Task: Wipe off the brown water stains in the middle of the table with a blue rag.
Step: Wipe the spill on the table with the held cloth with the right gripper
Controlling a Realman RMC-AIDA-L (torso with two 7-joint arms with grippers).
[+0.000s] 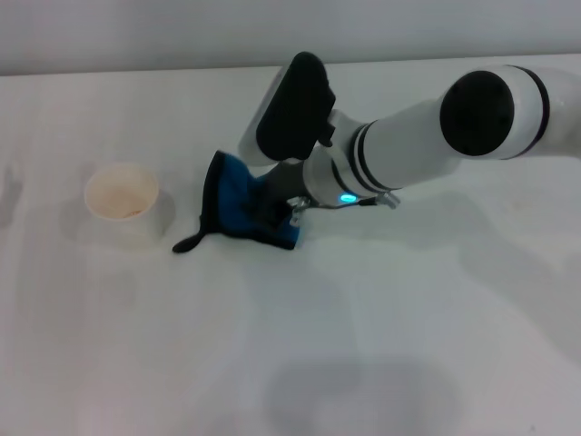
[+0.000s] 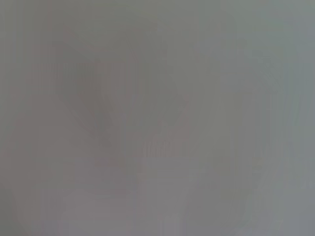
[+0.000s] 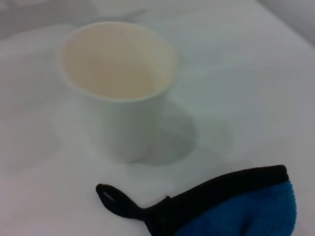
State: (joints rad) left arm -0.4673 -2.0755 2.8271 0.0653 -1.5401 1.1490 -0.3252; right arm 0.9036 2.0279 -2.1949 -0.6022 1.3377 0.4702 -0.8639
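The blue rag (image 1: pixel 238 202) lies bunched on the white table (image 1: pixel 408 345) just left of centre, its black corner loop (image 1: pixel 187 243) trailing toward the front left. My right gripper (image 1: pixel 272 214) reaches in from the right and is shut on the rag's right side, with its fingers mostly hidden by the wrist. The right wrist view shows the rag's black-edged corner (image 3: pixel 246 209) and its loop (image 3: pixel 112 197) lying on the table. No tan stain shows on the table in any view. The left gripper is out of view; its wrist view shows only a blank grey surface.
A white paper cup (image 1: pixel 122 196) stands upright a short way left of the rag, and it also shows in the right wrist view (image 3: pixel 120 83). My right forearm (image 1: pixel 427 136) spans the right half of the table.
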